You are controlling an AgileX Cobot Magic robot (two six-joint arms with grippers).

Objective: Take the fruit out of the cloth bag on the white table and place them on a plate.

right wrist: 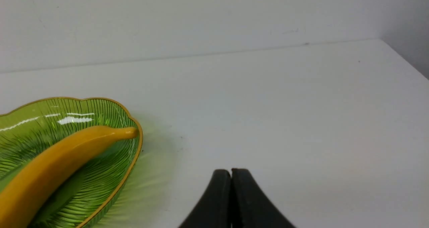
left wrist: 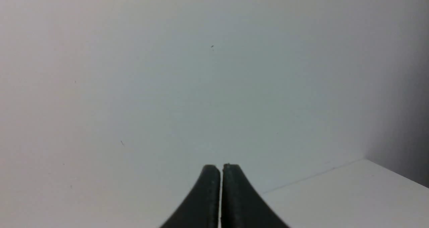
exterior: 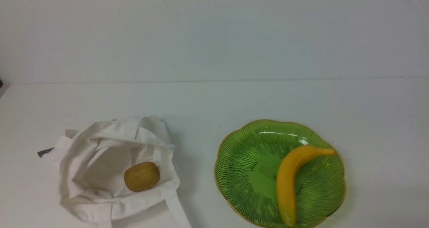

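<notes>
On the plain matte white tabletop (exterior: 234, 100) there are two containers. On the robot's left side lies a soft off-white cloth bag (exterior: 100, 134), crumpled, with its mouth open towards the front camera. Inside it, close to the right side of the opening, rests one small rounded brownish-tan fruit (exterior: 141, 176) with a dull, slightly speckled skin. A small dark tag (exterior: 45, 152) sticks out at the left edge of the bag, and a long fabric strap (exterior: 177, 211) runs from it to the near edge of the view. On the robot's right side stands a large translucent green plate (exterior: 241, 167) with fine ribbed radial lines, a scalloped gold-coloured rim and a flat round centre. It holds a long curved yellow banana (exterior: 290, 177), smooth and without visible spots. The banana lies across the right half of the plate; one tip reaches the far right rim and the other end is at the near rim. The bag and the plate are apart, with bare tabletop between them. The left pincer (left wrist: 221, 169) is fully closed, its dark fingers pressed together on nothing, before a pale wall (left wrist: 214, 70). The right pincer (right wrist: 231, 172) is closed and empty too, over bare tabletop near the plate.
</notes>
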